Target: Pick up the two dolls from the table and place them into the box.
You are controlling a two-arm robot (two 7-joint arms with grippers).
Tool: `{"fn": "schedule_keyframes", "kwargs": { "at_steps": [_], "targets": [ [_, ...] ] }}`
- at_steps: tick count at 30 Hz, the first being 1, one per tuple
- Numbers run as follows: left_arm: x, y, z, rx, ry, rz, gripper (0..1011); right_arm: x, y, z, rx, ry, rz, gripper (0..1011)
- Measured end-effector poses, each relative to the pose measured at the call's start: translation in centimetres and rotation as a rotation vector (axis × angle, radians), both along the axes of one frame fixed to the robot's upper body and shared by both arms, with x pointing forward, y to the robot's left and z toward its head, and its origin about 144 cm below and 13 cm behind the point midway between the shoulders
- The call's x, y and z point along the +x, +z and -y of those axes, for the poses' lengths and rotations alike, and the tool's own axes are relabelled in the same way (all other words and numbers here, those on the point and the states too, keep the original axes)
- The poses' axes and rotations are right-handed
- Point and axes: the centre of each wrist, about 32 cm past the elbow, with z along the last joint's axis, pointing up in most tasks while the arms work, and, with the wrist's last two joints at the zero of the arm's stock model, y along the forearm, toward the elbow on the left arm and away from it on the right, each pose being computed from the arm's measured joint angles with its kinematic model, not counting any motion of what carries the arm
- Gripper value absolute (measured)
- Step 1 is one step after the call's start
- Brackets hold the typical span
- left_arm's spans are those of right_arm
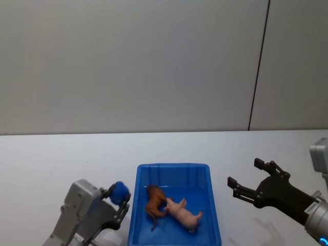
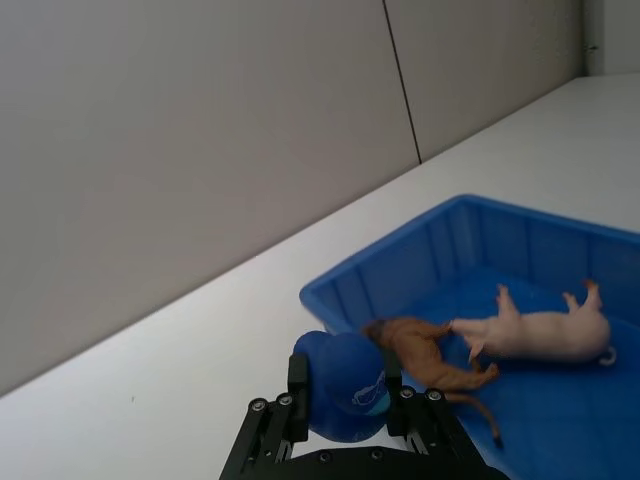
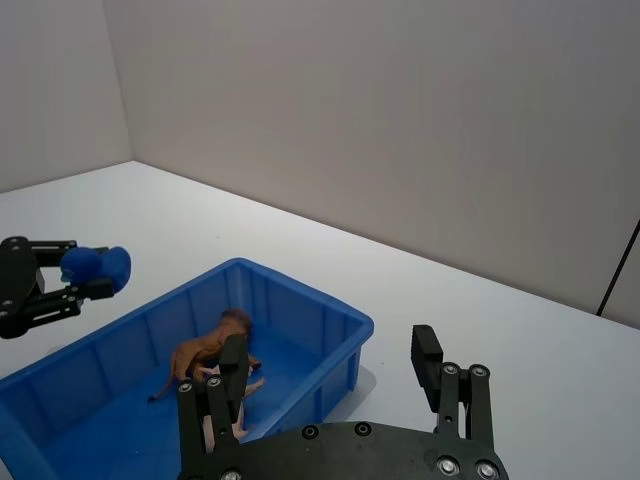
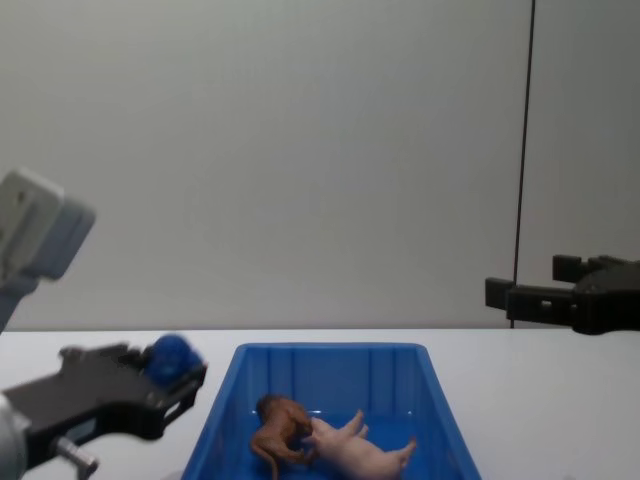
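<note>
Both dolls, the pink pig (image 1: 183, 213) and the brown animal (image 1: 155, 201), are lying touching inside the blue box (image 1: 173, 169), so we are judging the task done. Left of the box, our left gripper (image 1: 120, 201) is pinching a small blue object (image 1: 119, 191) between its fingers, while our right gripper (image 1: 248, 179) is hovering on the right above the surface (image 1: 51, 159), fingers spread and empty.

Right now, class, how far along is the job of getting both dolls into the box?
Done: pig and brown animal lie touching in the box. In hand: left gripper holds a blue object beside the box; right gripper is open. Left: nothing.

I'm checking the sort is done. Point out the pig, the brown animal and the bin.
pig (image 1: 183, 213), head view, on its belly.
brown animal (image 1: 155, 201), head view, on its back.
bin (image 1: 172, 167), head view, on its far rim.
</note>
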Motion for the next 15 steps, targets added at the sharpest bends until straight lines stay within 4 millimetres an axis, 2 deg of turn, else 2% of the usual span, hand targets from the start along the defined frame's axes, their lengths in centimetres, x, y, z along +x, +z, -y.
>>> {"fn": "schedule_keyframes", "kwargs": {
  "at_steps": [8,10,13,15],
  "targets": [
    [1.0,2.0,1.9,0.028,-0.059,0.067,360,0.0,0.0,0.0,0.000,0.000,0.000,1001],
    [1.2,2.2,2.3,0.033,-0.073,0.075,393,0.0,0.0,0.0,0.000,0.000,0.000,1001],
    [1.5,2.6,3.2,0.037,-0.103,0.092,521,0.0,0.0,0.0,0.000,0.000,0.000,1001],
    [1.7,2.8,3.9,0.036,-0.126,0.104,563,0.0,0.0,0.0,0.000,0.000,0.000,1001]
  ]
}}
